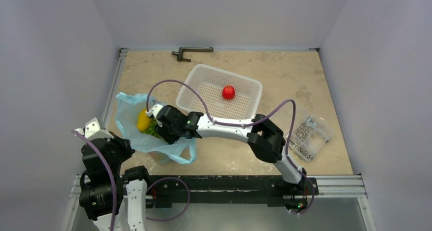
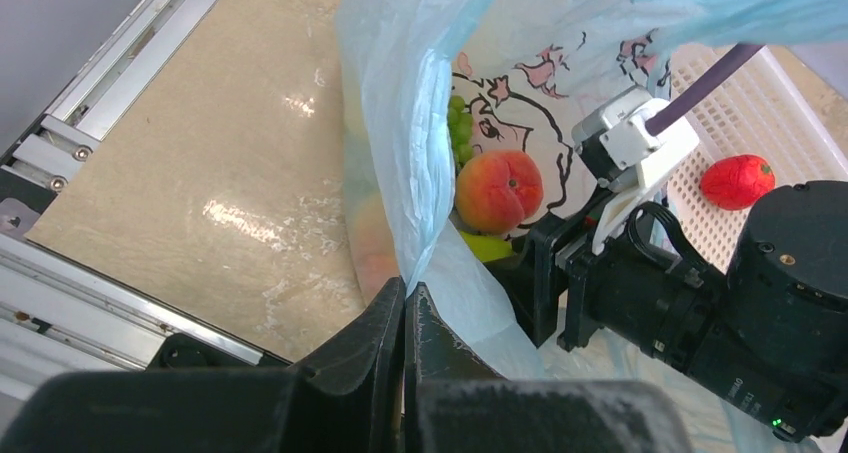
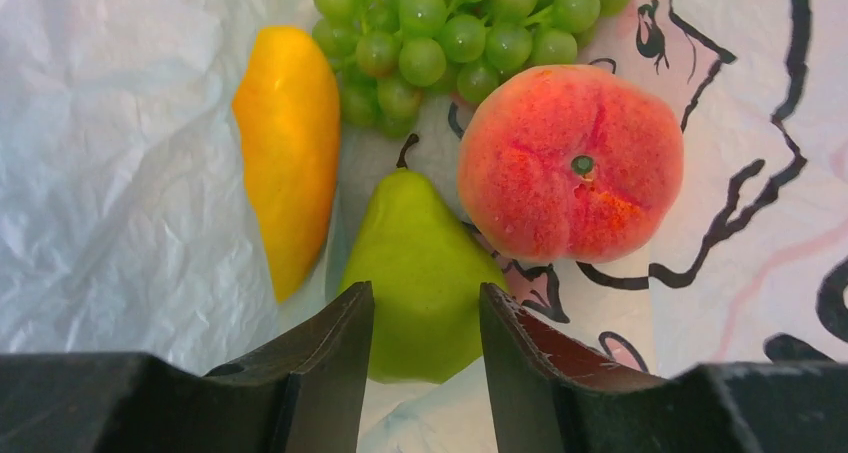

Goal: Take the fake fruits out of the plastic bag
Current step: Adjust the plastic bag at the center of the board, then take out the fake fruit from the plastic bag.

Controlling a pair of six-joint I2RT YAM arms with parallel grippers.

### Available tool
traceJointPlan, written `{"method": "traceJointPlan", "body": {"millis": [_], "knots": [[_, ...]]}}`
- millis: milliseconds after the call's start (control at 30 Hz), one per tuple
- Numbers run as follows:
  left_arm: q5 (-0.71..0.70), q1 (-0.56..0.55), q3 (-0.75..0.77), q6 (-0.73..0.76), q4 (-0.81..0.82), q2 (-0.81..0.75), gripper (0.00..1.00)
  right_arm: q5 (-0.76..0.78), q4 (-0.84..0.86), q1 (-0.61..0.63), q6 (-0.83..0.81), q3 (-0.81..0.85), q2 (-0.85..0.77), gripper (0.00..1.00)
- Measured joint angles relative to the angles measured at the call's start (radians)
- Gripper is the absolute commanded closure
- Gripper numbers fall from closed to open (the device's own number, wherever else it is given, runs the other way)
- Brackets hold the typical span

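Note:
The light blue plastic bag [image 1: 133, 104] lies at the left of the table with its mouth open. My left gripper [image 2: 405, 298] is shut on the bag's edge [image 2: 400, 93] and holds it up; in the top view it [image 1: 127, 143] is at the bag's near side. My right gripper [image 3: 427, 308] is inside the bag, open, its fingertips on either side of a green pear [image 3: 425, 263]. Beside the pear lie a red-orange peach [image 3: 570, 163], a yellow oblong fruit [image 3: 288, 143] and a green grape bunch [image 3: 450, 23]. The peach [image 2: 498, 191] also shows in the left wrist view.
A white perforated basket [image 1: 204, 78] stands behind the right arm with a small red fruit [image 1: 228, 92] in it. A clear box of metal parts [image 1: 308, 134] sits at the right. A dark metal tool [image 1: 191, 51] lies at the far edge.

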Motion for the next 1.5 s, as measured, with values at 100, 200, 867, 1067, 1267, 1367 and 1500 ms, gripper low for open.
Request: {"method": "traceJointPlan", "body": {"millis": [100,200,867,1067,1267,1367,1500], "knots": [[-0.003,0.0,-0.001,0.0,0.007,0.011,0.99,-0.01,-0.054,0.003,-0.004,-0.006,-0.011,0.58],[-0.008,0.0,-0.001,-0.001,0.006,0.037,0.59,-0.014,-0.086,0.006,-0.003,-0.005,-0.018,0.58],[0.144,0.0,-0.138,0.0,0.026,0.18,1.0,-0.096,0.013,0.022,0.089,-0.077,-0.1,0.35],[0.166,0.0,-0.138,0.009,0.033,0.113,1.0,-0.034,0.119,0.022,0.173,-0.043,-0.098,0.43],[0.224,0.0,-0.138,0.039,0.045,0.091,1.0,-0.032,0.149,0.022,0.211,0.015,-0.036,0.5],[0.252,0.0,-0.138,0.047,0.059,0.072,1.0,-0.056,0.15,0.022,0.215,0.027,0.008,0.48],[0.271,0.0,-0.138,0.05,0.072,0.068,1.0,-0.109,0.141,0.025,0.211,0.027,0.049,0.42]]}}
